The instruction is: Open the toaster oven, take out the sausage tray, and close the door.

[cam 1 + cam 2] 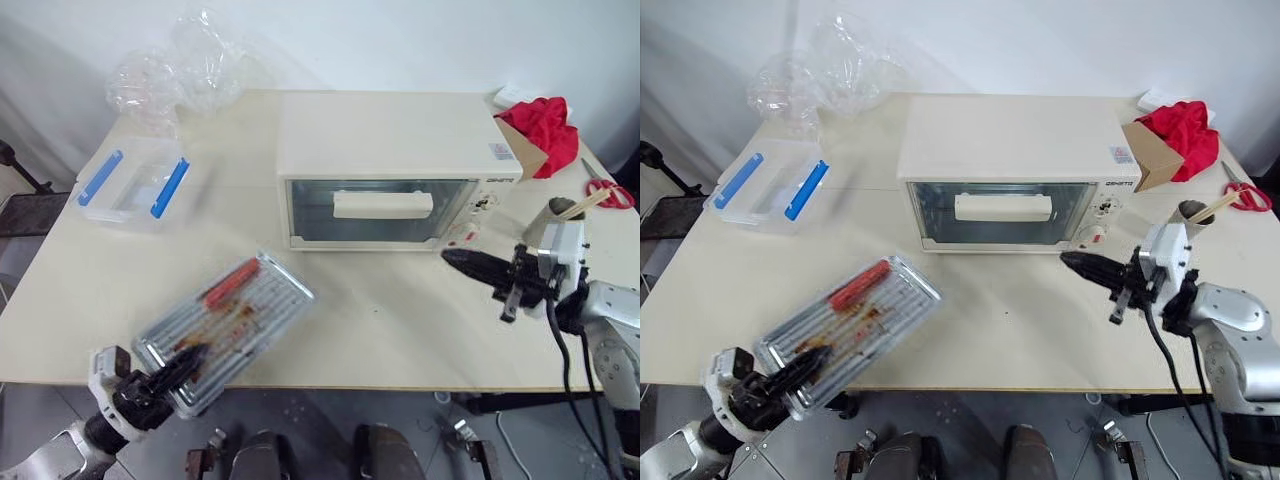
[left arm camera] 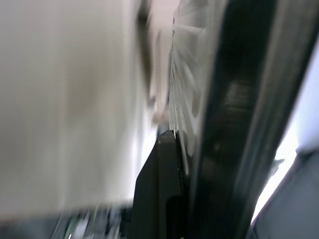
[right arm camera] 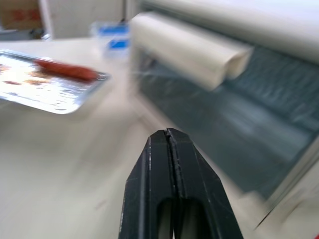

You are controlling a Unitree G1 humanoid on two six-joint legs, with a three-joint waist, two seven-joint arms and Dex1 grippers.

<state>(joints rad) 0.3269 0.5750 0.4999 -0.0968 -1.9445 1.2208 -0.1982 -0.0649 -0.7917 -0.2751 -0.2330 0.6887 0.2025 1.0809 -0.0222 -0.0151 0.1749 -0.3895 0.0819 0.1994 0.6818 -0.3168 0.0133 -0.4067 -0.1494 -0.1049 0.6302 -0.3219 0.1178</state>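
The cream-white toaster oven [image 1: 400, 135] stands at the back middle of the table, its glass door [image 1: 380, 225] closed under the wide bar handle [image 1: 383, 204]. The silvery ribbed sausage tray [image 1: 240, 310] hangs tilted over the table's front left edge, with a red sausage [image 1: 232, 281] on its far side. My left gripper [image 1: 185, 362] is shut on the tray's near short side. My right gripper [image 1: 450, 258] is shut with nothing in it and points left, level, just before the oven's lower right corner. The right wrist view has the handle [image 3: 189, 50] close ahead.
A clear box with blue clips [image 1: 135, 183] sits at the left, crumpled clear plastic [image 1: 180, 70] behind it. Right of the oven are a cardboard box [image 1: 520, 145], a red cloth [image 1: 545, 125], red scissors [image 1: 610, 195] and a cup holding sticks [image 1: 565, 210].
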